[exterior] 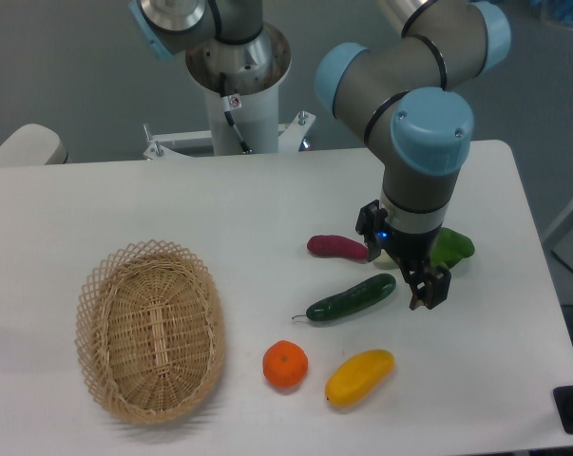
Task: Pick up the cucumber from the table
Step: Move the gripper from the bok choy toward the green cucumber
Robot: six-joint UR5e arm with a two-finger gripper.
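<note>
The cucumber (353, 297) is glossy dark green and lies flat on the white table (172, 199), right of centre. Its thin stem tail points left and its thicker end points up and to the right. My gripper (416, 282) hangs just off that right end, pointing down, well above the tabletop. Its two dark fingers stand apart with nothing between them, so it is open. It is higher than the cucumber's tip and does not hold it.
A dark red sweet potato (337, 247) lies just behind the cucumber. A green bok choy (452, 249) is partly hidden behind the gripper. An orange (285, 365) and a yellow mango (359, 376) sit nearer the front edge. A wicker basket (86, 294) stands at the left.
</note>
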